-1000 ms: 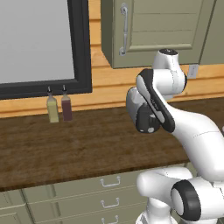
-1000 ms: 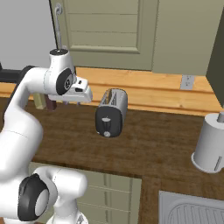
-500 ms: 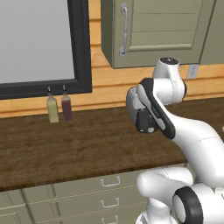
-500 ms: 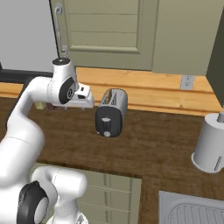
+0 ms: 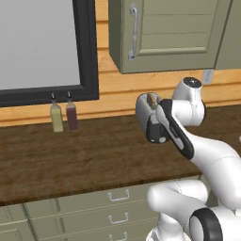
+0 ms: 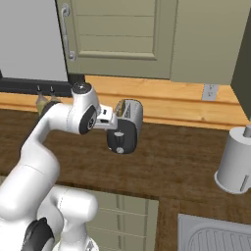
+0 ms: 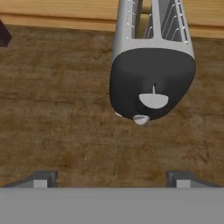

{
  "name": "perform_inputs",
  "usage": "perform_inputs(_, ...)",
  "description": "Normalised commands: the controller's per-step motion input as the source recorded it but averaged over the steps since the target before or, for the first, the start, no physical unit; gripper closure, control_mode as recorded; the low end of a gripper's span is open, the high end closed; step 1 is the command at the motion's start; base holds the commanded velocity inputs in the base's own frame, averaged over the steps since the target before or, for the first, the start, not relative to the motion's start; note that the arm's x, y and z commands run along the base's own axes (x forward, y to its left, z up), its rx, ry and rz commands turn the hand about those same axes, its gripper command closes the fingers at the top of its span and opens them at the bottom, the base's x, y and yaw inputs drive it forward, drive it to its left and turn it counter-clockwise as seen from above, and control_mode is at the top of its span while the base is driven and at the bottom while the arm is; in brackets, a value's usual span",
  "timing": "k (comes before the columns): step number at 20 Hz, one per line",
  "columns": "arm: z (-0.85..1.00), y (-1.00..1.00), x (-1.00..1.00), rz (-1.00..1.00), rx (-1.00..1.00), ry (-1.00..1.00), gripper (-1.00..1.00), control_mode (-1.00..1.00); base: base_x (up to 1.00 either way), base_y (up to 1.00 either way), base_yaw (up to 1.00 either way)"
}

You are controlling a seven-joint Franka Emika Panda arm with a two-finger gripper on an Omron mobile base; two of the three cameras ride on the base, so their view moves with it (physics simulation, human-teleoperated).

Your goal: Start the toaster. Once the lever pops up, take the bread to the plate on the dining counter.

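Toaster (image 7: 152, 65) upright on dark wood-grain bench (image 6: 171, 162), near wood-panelled wall (image 6: 162, 95) under green cabinets (image 5: 174, 33); jaws apart.

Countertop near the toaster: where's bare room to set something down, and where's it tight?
Free: the wood counter between the two bottles and the toaster, and the stretch from the toaster to the grey canister. Tight: right around the toaster, where the open gripper hovers in front of it; the sink takes the right front corner.

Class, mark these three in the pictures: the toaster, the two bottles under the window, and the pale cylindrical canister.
Silver-and-black toaster (image 7: 152, 83), hand view: dark end panel.
Two small bottles (image 5: 71, 116), left base view: dark bottle's body.
Pale grey cylindrical canister (image 6: 237, 161), right base view: side wall.
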Motion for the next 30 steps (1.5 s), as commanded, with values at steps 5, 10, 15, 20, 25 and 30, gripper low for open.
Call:
perform_inputs(5, -0.08, -0.34, 0.31, 0.0, 0.0, 0.0, -1.0, -1.0, 0.0, 0.0, 0.0)
perform_inputs(10, -0.1, -0.17, 0.36, 0.0, 0.0, 0.0, -1.0, -1.0, 0.0, 0.0, 0.0)
perform_inputs(15, -0.2, -0.01, 0.34, 0.0, 0.0, 0.0, -1.0, -1.0, 0.0, 0.0, 0.0)
perform_inputs(20, -0.16, -0.01, 0.27, 0.0, 0.0, 0.0, -1.0, -1.0, 0.0, 0.0, 0.0)
perform_inputs(25, -0.05, 0.0, 0.25, -0.01, 0.0, 0.0, -1.0, -1.0, 0.0, 0.0, 0.0)
perform_inputs(30, -0.05, 0.0, 0.1, -0.01, 0.0, 0.0, -1.0, -1.0, 0.0, 0.0, 0.0)
